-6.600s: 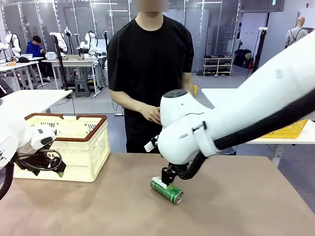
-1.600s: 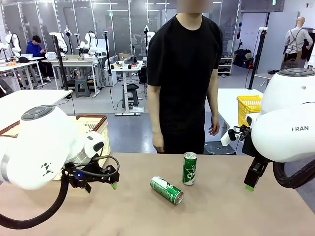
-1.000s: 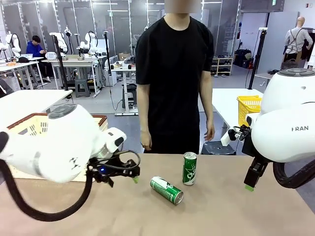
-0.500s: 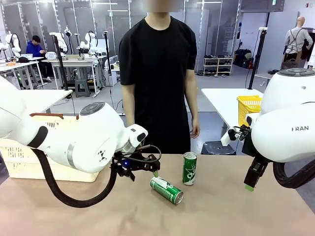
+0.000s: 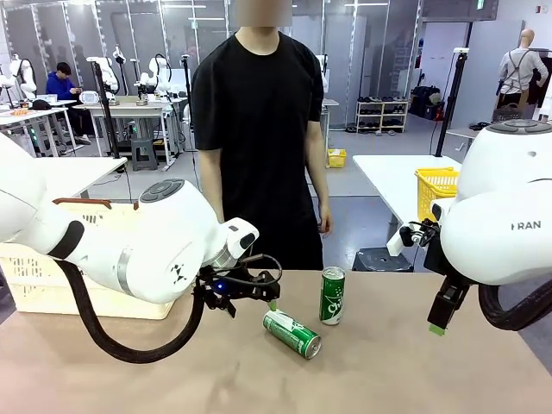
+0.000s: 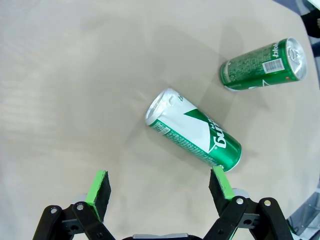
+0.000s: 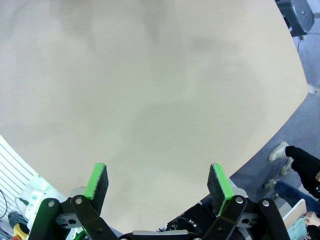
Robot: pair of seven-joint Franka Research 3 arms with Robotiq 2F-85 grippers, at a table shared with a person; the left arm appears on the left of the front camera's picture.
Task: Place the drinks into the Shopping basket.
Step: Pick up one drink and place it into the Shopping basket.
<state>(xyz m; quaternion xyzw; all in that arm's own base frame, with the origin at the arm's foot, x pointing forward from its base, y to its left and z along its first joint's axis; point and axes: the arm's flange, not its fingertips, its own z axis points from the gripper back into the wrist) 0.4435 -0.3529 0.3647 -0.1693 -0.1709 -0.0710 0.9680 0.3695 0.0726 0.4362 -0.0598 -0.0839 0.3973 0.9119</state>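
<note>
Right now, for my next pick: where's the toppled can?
The toppled can lies mid-table, front view, left of the upright can, under the left tool.

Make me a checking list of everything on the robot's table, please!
Surface: brown tabletop, nothing spilled.
Job's things: lying green aluminium can; upright green aluminium can beside it, apart; cream slotted plastic basket, brown rim, at left.
Clutter: nothing seen.
Fingers: left arm's fingers open, close to the lying can; right arm's fingers open, over bare table.
Cables: black cable loops under left arm.
Surroundings: person in black T-shirt at far side; yellow mesh basket behind.
</note>
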